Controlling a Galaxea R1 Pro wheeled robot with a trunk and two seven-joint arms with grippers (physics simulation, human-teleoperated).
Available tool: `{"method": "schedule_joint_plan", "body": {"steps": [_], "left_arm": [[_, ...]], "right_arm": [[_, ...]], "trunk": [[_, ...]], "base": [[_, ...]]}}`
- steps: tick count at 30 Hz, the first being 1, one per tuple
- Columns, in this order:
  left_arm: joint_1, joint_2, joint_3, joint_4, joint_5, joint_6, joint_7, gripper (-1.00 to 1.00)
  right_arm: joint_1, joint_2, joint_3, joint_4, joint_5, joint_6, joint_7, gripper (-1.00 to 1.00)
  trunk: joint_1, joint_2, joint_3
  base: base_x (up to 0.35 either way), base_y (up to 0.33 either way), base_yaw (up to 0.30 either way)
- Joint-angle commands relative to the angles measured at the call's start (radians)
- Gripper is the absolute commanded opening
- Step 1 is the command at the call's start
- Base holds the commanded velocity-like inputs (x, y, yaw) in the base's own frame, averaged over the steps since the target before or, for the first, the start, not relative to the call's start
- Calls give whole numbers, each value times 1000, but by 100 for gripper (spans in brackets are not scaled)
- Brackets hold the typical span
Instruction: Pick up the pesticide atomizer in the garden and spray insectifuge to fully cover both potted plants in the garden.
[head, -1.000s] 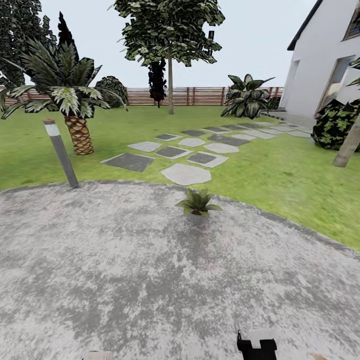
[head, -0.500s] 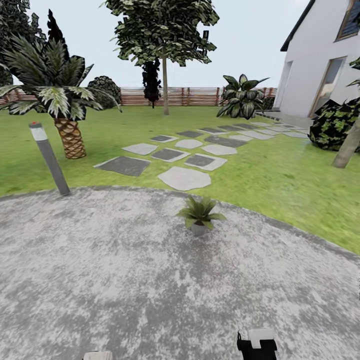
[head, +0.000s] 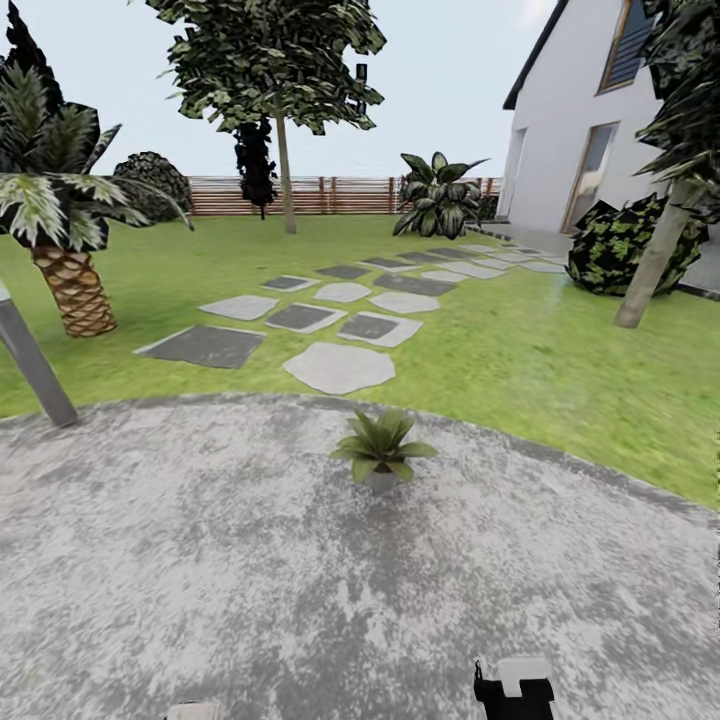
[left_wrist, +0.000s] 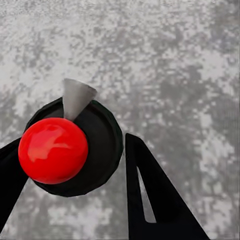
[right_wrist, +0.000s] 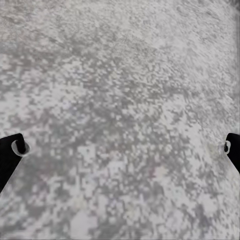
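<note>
Since the earlier head pictures the whole scene has slid leftward and the house has grown larger, so the camera has swung and rolled forward; the things themselves have not moved.

From the head view, one potted plant (head: 381, 448) stands on the grey paved patio (head: 200, 560), near its far edge where the lawn (head: 560, 370) begins. Stepping stones (head: 338, 366) lead away toward the white house. A grey bollard lamp (head: 35, 365) leans at the patio's left edge beside a palm (head: 60, 230). No whitish specks show on the plant's leaves. A second plant is not in sight.

In the left wrist view, the left pincer (left_wrist: 75, 165) is clenched around the pesticide atomizer (left_wrist: 95, 145), a dark round body with a red ball on top and a pale cone nozzle, with patio beneath.

In the right wrist view, the right pincer (right_wrist: 120, 145) is spread wide with nothing between its fingertips, above bare paving.

The plant is well apart from the atomizer. Spraying from here would likely scatter insectifuge on paving and miss the leaves. Driving in too straight could knock the small pot over, and the nozzle may face away from the rosette.
</note>
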Motion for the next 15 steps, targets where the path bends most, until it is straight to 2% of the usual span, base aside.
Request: {"method": "schedule_joint_plan", "body": {"steps": [1,8,12,15], "left_arm": [[0,0,5,1,-11,-3,4,-100],[0,0,6,1,-11,-3,4,-100],[0,0,5,1,-12,-3,4,-100],[0,0,5,1,-12,-3,4,-100]], "right_arm": [[-1,0,-7,1,11,-2,-6,100],[-1,0,-7,1,11,-2,-6,100],[-1,0,-7,1,11,-2,-6,100],[-1,0,-7,1,11,-2,-6,100]], "trunk": [[0,0,0],[0,0,2],[0,0,4],[0,0,4]], "base": [[283,207,-255],[252,181,-254],[41,28,-252],[1,1,-79]]}}
